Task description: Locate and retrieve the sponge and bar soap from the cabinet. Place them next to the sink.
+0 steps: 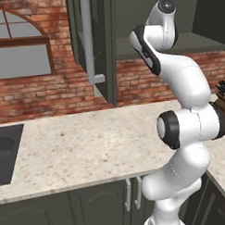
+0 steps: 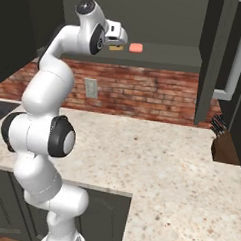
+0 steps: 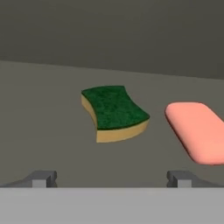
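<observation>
While the white arm reached up into the tall dark grey-green wall cabinet, its two-finger gripper stood with its dark tips spread wide apart and nothing between them. On the flat shelf, in the hand view, the green-topped, yellow-bottomed sponge lay at about twelve o'clock from the tips, not yet touched. The salmon-pink rounded bar soap lay just beside it at about two o'clock. With the two so close, an advance drifting toward three o'clock would likely nudge the soap or catch both. The nearly black recessed sink sat well apart, at nine o'clock in the left base view.
</observation>
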Robot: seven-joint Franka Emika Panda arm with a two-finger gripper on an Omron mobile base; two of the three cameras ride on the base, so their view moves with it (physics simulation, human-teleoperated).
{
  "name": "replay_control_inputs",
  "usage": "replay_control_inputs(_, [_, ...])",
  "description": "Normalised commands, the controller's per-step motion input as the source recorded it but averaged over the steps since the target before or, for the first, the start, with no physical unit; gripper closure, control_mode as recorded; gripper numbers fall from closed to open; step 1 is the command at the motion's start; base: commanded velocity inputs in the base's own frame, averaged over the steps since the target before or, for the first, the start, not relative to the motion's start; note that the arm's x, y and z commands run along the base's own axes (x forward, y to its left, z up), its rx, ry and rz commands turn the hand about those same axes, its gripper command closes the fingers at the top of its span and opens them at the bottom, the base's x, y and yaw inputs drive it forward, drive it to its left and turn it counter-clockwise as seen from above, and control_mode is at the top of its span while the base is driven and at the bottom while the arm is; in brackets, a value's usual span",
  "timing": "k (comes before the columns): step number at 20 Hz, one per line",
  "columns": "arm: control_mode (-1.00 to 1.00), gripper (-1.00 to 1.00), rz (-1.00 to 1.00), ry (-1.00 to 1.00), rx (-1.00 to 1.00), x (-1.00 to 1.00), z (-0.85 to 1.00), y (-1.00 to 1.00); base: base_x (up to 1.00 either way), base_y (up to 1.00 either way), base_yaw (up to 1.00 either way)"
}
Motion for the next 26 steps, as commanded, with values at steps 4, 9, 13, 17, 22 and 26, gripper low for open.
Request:
replay_control_inputs(4, [-1.00, -1.00, 0.00, 0.05, 0.00, 0.34, 0.00, -0.05, 0.00, 0.00, 0.00])
replay_control_inputs(9, [-1.00, -1.00, 0.00, 0.07, 0.00, 0.27, -0.07, -0.17, 0.00, 0.00, 0.00])
replay_control_inputs(13, [-1.00, -1.00, 0.00, 0.04, 0.00, 0.27, -0.05, -0.12, 0.00, 0.00, 0.00])
replay_control_inputs(17, [-1.00, -1.00, 0.00, 0.02, 0.00, 0.26, -0.03, 0.00, 0.00, 0.00, 0.00])
replay_control_inputs(22, [-1.00, -1.00, 0.00, 0.02, 0.00, 0.30, -0.08, 0.00, 0.00, 0.00, 0.00])
replay_control_inputs(26, [-1.00, -1.00, 0.00, 0.03, 0.00, 0.27, -0.11, 0.00, 0.00, 0.00, 0.00])
